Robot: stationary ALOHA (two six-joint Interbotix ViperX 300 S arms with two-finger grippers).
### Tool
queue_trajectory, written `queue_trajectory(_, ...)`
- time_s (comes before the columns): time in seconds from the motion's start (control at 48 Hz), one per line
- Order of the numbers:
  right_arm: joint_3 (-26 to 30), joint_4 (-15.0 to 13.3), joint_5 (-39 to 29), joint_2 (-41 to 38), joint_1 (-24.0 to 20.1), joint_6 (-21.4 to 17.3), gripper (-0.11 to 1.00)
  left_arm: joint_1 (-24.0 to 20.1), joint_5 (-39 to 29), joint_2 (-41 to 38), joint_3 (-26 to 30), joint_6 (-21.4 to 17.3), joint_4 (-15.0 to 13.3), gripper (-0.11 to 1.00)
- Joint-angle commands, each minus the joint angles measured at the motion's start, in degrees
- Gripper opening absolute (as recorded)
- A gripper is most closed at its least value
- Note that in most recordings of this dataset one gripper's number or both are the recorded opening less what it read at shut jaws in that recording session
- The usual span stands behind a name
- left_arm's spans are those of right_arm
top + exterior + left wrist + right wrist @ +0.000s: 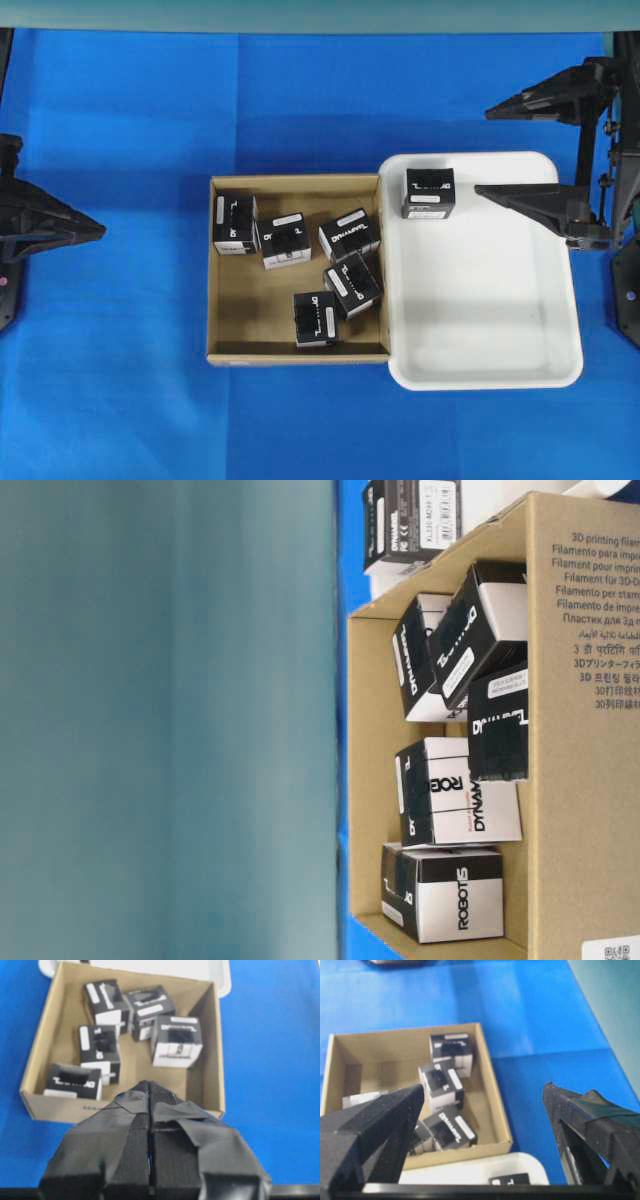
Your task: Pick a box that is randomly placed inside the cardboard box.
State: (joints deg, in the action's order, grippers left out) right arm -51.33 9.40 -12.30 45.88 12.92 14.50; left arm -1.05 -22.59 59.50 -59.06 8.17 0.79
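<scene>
Small black cartons (349, 236), five of them, are sitting in the shallow brown cardboard box (228, 322) at frame centre. Right hand (510, 150) is hanging wide open and empty at upper right, so it's needing to reach in next. Left hand (149, 1091) is sitting closed.

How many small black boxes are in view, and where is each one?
6. Five lie in the cardboard box: far-left, next to it, right, below that, and nearest the front wall. One sits in the white tray. None seems hidden.
</scene>
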Motion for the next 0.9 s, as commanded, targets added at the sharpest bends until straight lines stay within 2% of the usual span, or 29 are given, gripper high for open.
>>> queue_trajectory(0.0, 0.44, 0.18, 0.44, -0.09, -0.18, -0.09, 0.99, -0.18, 0.62, -0.26, 0.88, -0.09, 0.18, -0.07)
queue_trajectory(0.271, 0.35, 0.18, 0.53, -0.09, -0.18, -0.09, 0.99, -0.18, 3.08, -0.18, 0.88, -0.53, 0.18, -0.07)
queue_trajectory(0.875, -0.44, 0.18, 2.20, -0.09, -0.53, -0.09, 0.98, -0.35, 2.99, -0.18, 0.53, -0.44, 0.18, -0.07)
